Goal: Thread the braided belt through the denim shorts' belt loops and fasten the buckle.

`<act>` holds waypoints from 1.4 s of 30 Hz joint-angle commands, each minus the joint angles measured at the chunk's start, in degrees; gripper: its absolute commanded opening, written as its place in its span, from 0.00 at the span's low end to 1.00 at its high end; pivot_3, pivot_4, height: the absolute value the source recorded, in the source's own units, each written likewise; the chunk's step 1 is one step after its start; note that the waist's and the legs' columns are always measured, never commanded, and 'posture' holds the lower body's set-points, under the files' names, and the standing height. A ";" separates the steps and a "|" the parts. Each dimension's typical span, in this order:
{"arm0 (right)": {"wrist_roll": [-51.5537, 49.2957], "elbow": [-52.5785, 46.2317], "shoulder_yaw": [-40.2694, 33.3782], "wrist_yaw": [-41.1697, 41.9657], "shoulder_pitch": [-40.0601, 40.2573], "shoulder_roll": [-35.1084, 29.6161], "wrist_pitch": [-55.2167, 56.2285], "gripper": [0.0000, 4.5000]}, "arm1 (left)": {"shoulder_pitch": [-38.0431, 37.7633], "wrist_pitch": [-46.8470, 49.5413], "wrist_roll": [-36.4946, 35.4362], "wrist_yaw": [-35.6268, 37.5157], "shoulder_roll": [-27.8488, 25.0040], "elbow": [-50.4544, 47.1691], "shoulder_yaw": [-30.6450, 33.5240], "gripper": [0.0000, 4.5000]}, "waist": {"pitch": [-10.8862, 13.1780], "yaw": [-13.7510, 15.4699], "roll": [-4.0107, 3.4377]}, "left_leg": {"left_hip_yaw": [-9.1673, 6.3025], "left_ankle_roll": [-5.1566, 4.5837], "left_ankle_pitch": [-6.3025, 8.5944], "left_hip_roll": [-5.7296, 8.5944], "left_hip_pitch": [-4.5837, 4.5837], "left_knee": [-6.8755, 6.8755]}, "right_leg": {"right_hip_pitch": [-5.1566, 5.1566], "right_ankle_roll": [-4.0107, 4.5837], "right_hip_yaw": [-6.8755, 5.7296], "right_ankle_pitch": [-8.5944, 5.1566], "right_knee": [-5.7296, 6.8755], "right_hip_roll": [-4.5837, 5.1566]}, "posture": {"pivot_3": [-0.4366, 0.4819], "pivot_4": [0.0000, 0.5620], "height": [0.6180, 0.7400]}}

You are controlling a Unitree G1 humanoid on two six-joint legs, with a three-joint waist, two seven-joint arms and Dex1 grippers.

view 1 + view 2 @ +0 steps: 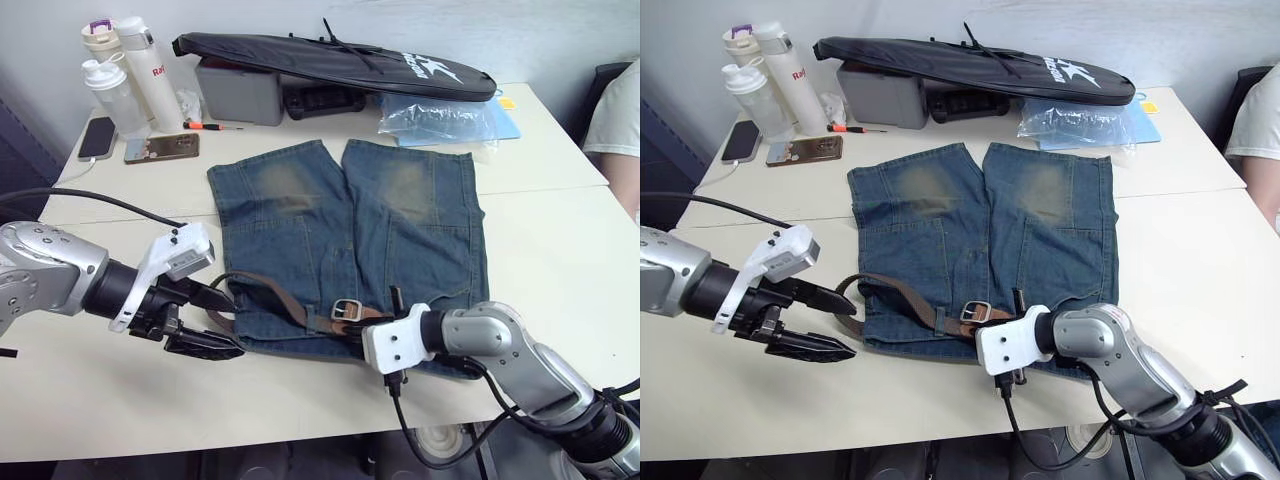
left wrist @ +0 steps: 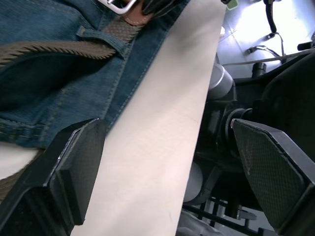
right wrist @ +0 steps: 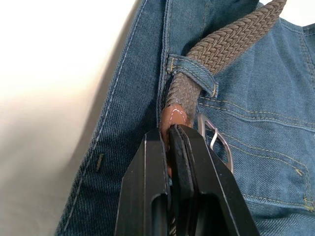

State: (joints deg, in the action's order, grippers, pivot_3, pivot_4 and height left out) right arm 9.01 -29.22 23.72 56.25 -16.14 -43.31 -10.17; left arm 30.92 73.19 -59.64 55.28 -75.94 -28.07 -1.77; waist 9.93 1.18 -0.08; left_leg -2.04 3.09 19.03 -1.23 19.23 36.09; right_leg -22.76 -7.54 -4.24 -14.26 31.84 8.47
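Right wrist view shows the right gripper [image 3: 172, 130] with its two black fingers pressed together on the tan leather end of the braided belt [image 3: 221, 46], just where the strap comes out of one of the belt loops [image 3: 189, 69]. The buckle [image 3: 214, 140] lies on the denim beside the fingers. In the head views the denim shorts [image 1: 350, 235] lie flat on the table [image 1: 560, 250], waistband toward the robot, and the belt curves from the buckle toward the left gripper [image 1: 200, 320], whose fingers stand wide apart with nothing between them, near the corner of the waistband.

I think the main risk is a pull that drags the whole shorts across the table instead of sliding the strap, because the woven belt sits tightly in the loop and nothing holds the denim down. The thin leather tab could also slip out of the closed fingers, since the hold is on a small area. The open left gripper may catch the fabric edge instead of the strap.

How many loops the belt already passes is hard to see; the right arm covers part of the waistband, and the bend of the belt near the left gripper is partly hidden.
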 commanded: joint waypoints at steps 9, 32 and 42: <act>-7.85 -6.28 -5.25 6.16 -4.78 -3.09 -8.61 0.01 | 11.91 1.87 5.09 -10.31 15.26 16.11 3.90 1.00 | -0.02 0.26 0.06 | -0.14 -0.14 -0.06 0.01 0.02 0.04 | 0.09 -0.54 -0.01 0.30 0.15 -0.04 | 0.48 0.27 1.00; -1.43 -8.59 -5.19 2.71 -3.82 -4.16 -9.81 0.00 | 24.69 -40.07 51.59 9.36 33.67 43.20 -34.06 0.02 | -0.08 0.17 0.02 | -0.05 -0.09 -0.13 0.02 0.06 0.15 | 0.14 -0.76 -0.01 0.43 0.11 -0.05 | 0.48 0.27 1.00; 0.65 -11.96 -8.36 0.44 -3.10 -5.69 -10.70 0.00 | 25.16 -63.47 66.96 16.42 37.43 58.58 -38.33 0.02 | -0.20 0.24 -0.10 | -0.04 -0.17 -0.10 0.02 0.02 0.32 | 0.23 -0.80 -0.01 0.46 0.16 -0.04 | 0.48 0.27 1.00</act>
State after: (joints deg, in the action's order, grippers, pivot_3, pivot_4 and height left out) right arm 8.44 -38.71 18.58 57.83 -19.26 -47.73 -20.60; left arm 57.02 12.92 2.09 70.57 -38.01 26.23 -37.46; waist 9.72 1.42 -0.18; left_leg -2.08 2.91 18.93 -1.21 19.25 36.43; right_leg -22.52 -8.35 -4.24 -13.80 32.00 8.43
